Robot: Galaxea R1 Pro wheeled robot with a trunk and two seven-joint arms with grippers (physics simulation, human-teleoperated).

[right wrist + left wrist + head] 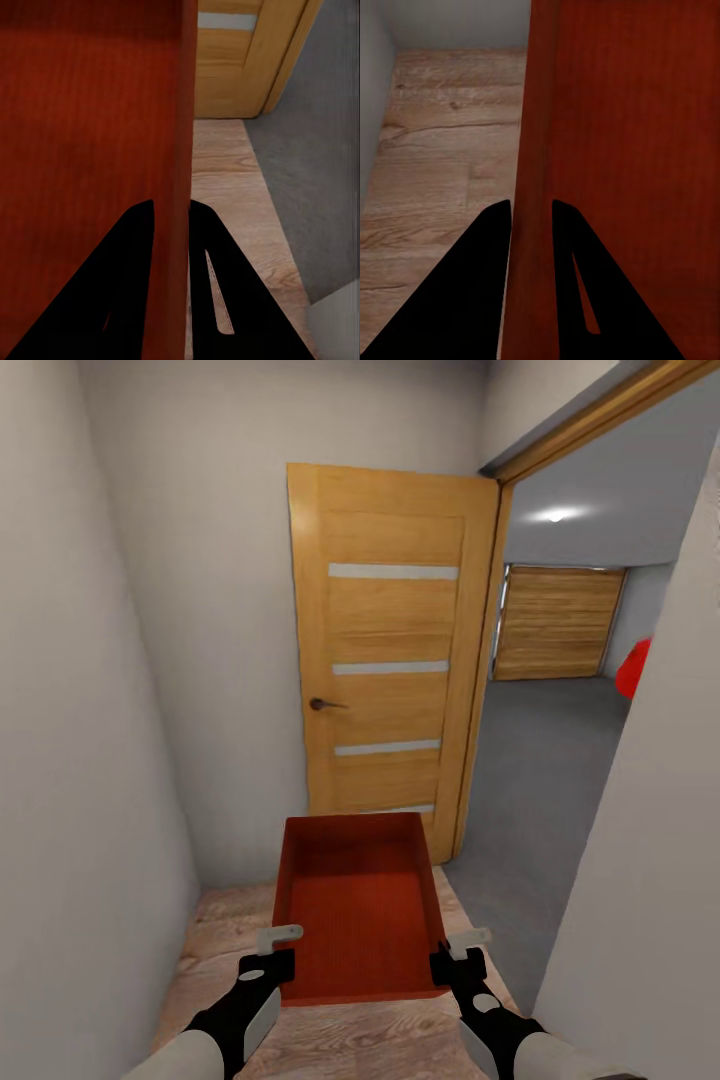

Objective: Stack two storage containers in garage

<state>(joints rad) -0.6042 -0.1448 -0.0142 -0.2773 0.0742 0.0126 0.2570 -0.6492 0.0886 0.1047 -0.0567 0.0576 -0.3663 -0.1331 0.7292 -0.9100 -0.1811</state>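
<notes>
I hold one orange-red storage container (pixel 360 905) level in front of me, above pale wood planks in a narrow hallway. My left gripper (pixel 278 950) is shut on its left wall (pixel 534 150), one finger inside and one outside. My right gripper (pixel 452 952) is shut on its right wall (pixel 180 135) in the same way. The bin is open-topped and holds nothing. Through the doorway at right lies the garage with its dark grey floor (pixel 535 780), a slatted wooden door (pixel 556 622) and a bit of the red car (pixel 634 668).
An open wooden door (pixel 390 660) with frosted strips stands straight ahead against the far wall. White walls close in on the left (pixel 70 760) and the near right (pixel 650 880). The door frame (pixel 482 680) edges the opening into the garage.
</notes>
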